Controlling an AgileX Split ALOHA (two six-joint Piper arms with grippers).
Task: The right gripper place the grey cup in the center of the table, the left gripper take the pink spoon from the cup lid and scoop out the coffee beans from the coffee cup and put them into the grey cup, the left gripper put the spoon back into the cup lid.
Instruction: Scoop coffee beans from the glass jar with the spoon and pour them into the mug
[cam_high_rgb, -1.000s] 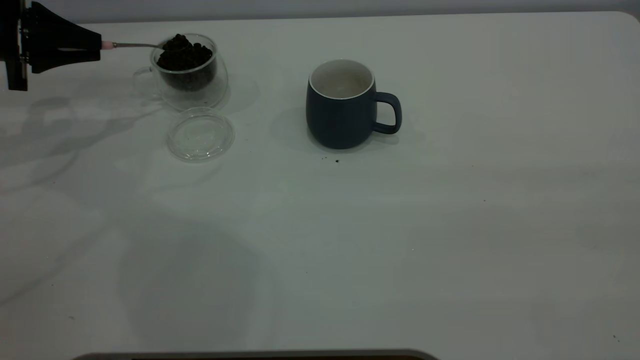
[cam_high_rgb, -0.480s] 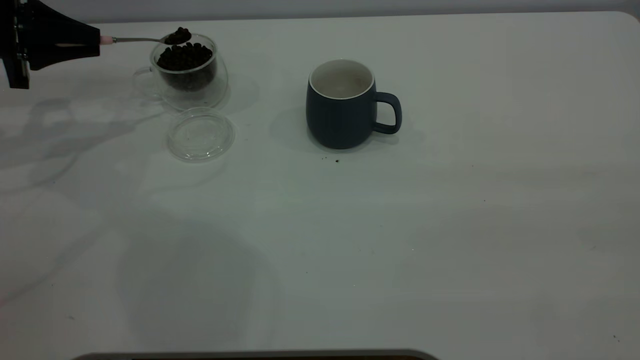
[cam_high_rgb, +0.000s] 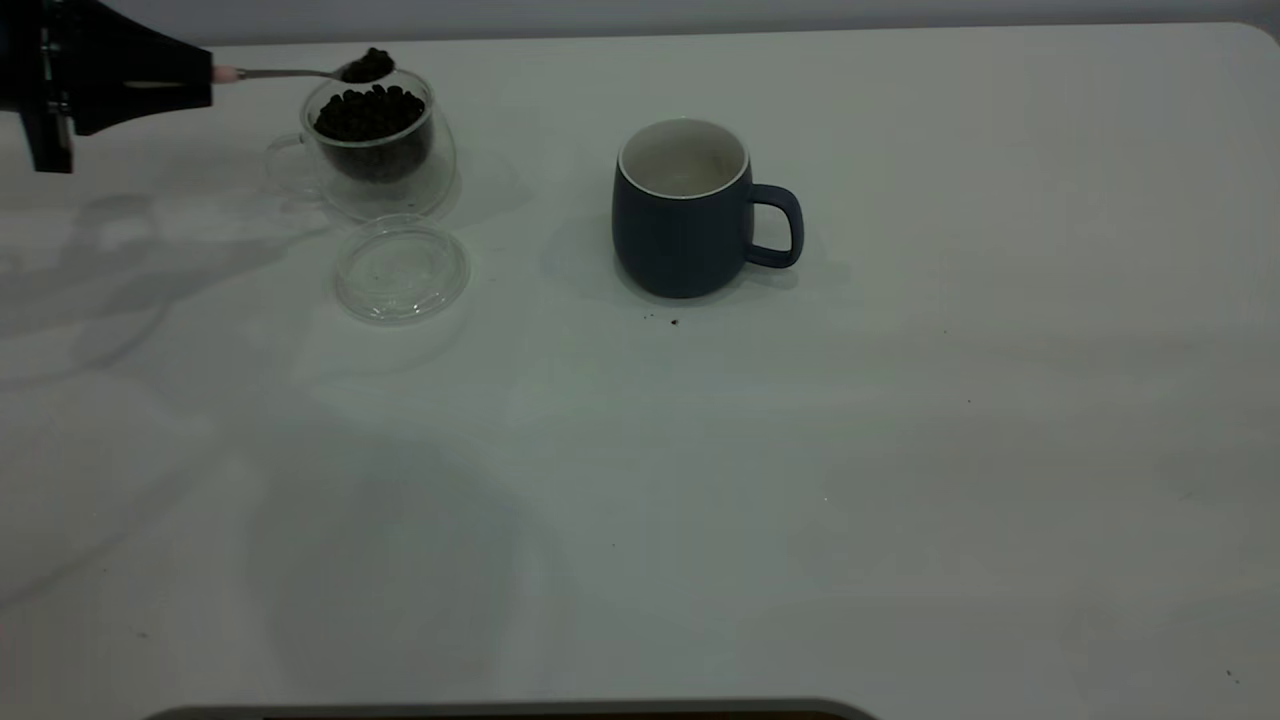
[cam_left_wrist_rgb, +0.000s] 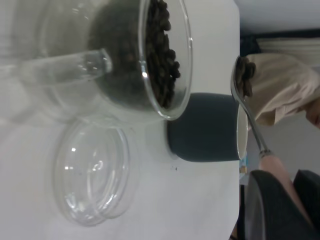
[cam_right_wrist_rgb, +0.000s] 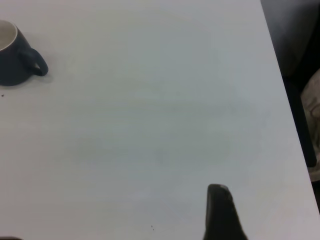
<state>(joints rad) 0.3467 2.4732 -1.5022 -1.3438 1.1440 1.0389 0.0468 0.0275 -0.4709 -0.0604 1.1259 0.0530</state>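
Upper left of the frame — the left hand (cam_high_rgb: 205, 75), clenched on the pink spoon (cam_high_rgb: 300, 73), has lifted a load of coffee beans (cam_high_rgb: 368, 66) clear of the coffee cup (cam_high_rgb: 375, 140) — next stop, the grey cup (cam_high_rgb: 685, 210) mid-counter.

L end effector (cam_high_rgb: 205, 78) raised at table's far left, clamped; R arm out of exterior view.

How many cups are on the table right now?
2. The clear double-walled glass coffee cup, holding dark coffee beans, stands at the far left of the white table. The dark blue-grey mug stands near the centre, handle toward the right.
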